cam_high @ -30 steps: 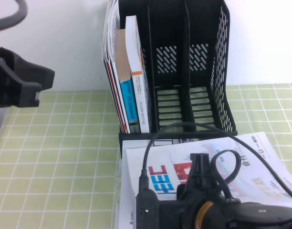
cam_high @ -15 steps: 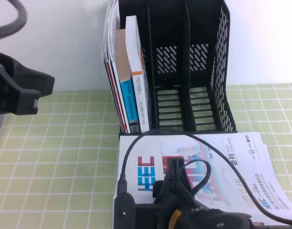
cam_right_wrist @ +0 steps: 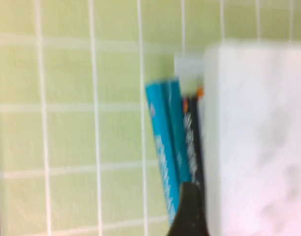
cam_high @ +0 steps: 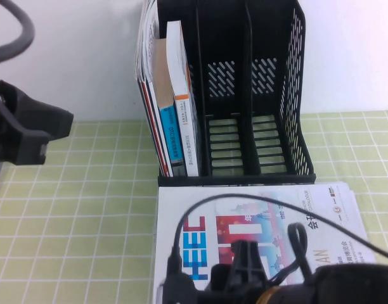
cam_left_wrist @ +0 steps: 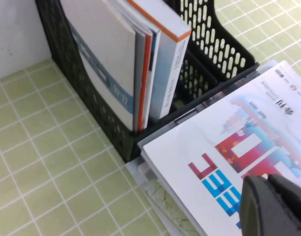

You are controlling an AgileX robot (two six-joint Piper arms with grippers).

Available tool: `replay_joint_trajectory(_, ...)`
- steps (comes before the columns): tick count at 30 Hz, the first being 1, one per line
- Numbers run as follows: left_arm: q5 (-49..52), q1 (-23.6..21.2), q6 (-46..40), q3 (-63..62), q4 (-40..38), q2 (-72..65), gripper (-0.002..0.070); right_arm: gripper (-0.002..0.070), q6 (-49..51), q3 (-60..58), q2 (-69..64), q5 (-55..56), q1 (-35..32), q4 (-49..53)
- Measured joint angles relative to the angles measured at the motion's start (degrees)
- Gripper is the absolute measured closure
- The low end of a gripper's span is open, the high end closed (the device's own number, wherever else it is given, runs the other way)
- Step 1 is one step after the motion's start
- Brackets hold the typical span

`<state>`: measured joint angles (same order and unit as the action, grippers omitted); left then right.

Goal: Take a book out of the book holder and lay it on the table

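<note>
Right gripper [cam_high: 245,278] over book [cam_high: 270,218] flat on table [cam_high: 86,209]; book holder [cam_high: 245,95] beyond it.

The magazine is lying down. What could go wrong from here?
1. The magazine lies on a pile of other things, not flat on the table, so it might slide off.
2. The right claw hangs low over it with a looping cable. Pulling away could snag and drag the cover.
The left claw waits off to the left and looks harmless.
</note>
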<state>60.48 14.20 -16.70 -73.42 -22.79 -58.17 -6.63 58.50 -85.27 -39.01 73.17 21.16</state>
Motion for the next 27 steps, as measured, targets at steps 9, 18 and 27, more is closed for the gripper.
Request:
replay_joint_trajectory(9, 1.25, 0.00, -1.21, 1.52, -2.57, 5.93, 0.0678, 0.0213, -3.81, 10.96, 6.97, -4.01, 0.00, -2.04)
replay_joint_trajectory(18, -7.69, 0.00, -1.00, 20.54, -9.80, 23.09, 0.0678, 0.0638, -6.69, 13.24, 16.80, -15.93, 0.00, -2.42)
replay_joint_trajectory(27, -16.42, 0.00, -6.31, 47.18, -16.37, 39.47, 0.0678, 0.0676, -6.38, 5.89, 30.08, -19.68, 0.00, -5.19)
